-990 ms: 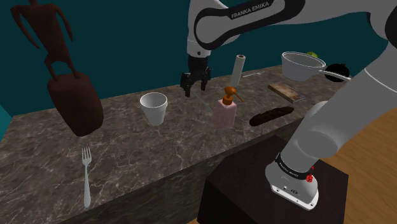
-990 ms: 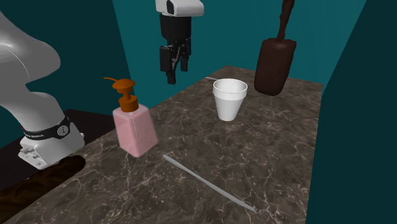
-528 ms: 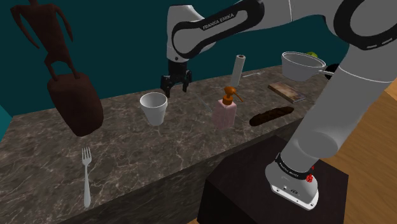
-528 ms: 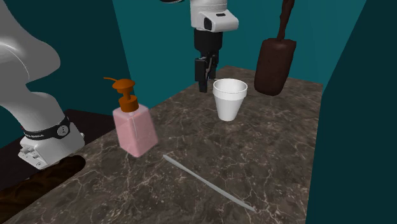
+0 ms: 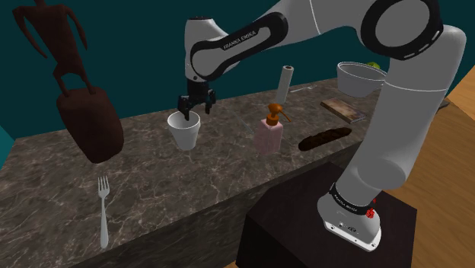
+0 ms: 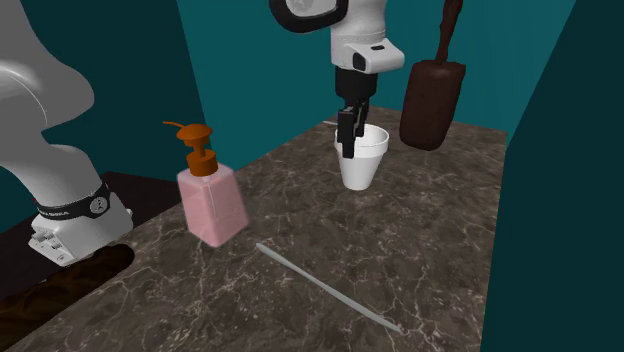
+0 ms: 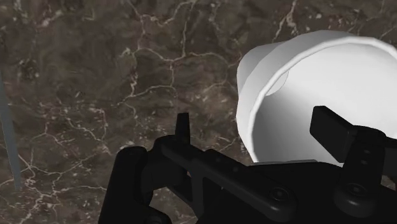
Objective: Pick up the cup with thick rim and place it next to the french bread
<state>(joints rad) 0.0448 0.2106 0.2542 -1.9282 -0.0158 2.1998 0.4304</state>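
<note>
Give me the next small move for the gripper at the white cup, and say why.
Probably a short descent. The open gripper hangs at the rim of the white cup, one finger over the inside and one outside, so the cup's near wall lies between them, seemingly untouched. Dropping slightly would likely give the fingers more wall to clamp before closing.

one of each — cup (image 5: 183,129), soap dispenser (image 5: 269,134), fork (image 5: 103,209), french bread (image 5: 324,138), pot (image 5: 360,78), brown figurine (image 5: 80,99), thin rod (image 6: 325,285).

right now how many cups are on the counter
1. The white cup stands on the marble counter between the brown statue and the pink soap dispenser, gripper at its rim. The arm may hide others.
</note>
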